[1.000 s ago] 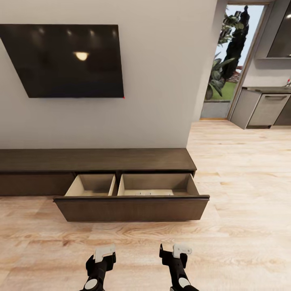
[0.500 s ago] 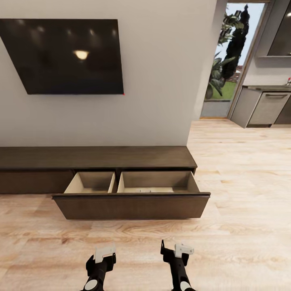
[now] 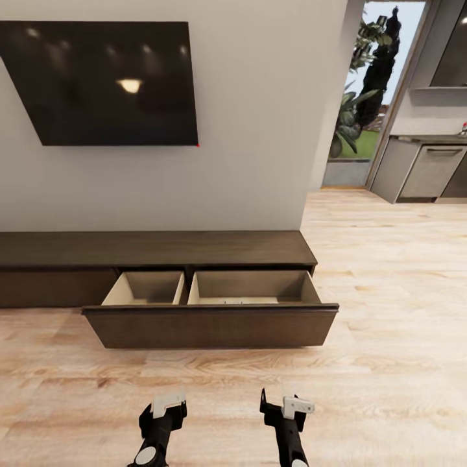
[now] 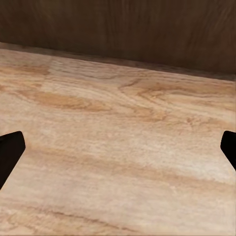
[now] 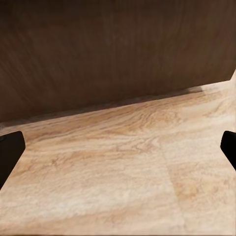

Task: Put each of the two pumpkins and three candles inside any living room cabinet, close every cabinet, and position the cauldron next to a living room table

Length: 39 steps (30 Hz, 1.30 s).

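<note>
The cabinet (image 3: 155,250) stands along the far wall under the screen (image 3: 104,81), its wide drawer (image 3: 211,324) pulled out toward the robot; the pale insides look mostly bare, though the front hides the near floor of it. My guess: closing it is the step in hand, calling for a push on the front. The left end effector (image 3: 165,408) and right end effector (image 3: 285,407) hang wide and empty over the floor (image 3: 389,324). Since a second ago the view has drawn slightly closer, and the right arm has edged right.
</note>
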### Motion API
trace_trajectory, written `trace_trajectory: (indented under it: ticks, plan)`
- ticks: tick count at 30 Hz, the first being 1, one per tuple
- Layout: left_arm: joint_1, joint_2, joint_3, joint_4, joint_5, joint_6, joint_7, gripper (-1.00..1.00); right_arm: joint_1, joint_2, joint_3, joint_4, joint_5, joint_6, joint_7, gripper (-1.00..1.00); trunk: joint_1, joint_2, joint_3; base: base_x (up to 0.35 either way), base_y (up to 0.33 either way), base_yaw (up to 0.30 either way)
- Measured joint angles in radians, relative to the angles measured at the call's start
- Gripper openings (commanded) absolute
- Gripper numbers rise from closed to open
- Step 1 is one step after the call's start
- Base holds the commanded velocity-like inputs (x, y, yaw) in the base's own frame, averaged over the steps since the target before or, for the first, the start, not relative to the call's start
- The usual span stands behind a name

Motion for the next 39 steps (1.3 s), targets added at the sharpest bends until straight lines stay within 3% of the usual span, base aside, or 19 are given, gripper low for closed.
trace_trajectory:
  ticks: [21,28,39]
  plan:
    - [-0.035,0.003,0.002,-0.013,-0.008,-0.003,-0.002,1.0,-0.019,0.0,-0.002,-0.009,0.0,0.037,0.057,1.0,0.081,-0.147,-0.066,0.0,0.0,0.0]
    - [-0.038,-0.002,0.006,-0.013,-0.111,-0.004,0.0,1.0,-0.019,0.0,-0.002,-0.011,0.001,0.036,0.058,1.0,0.107,-0.196,-0.088,0.0,0.0,0.0]
    - [-0.037,-0.002,0.006,-0.065,-0.13,-0.022,0.002,1.0,-0.029,0.003,-0.002,-0.06,0.025,0.023,0.057,1.0,0.15,-0.273,-0.122,0.0,0.0,0.0]
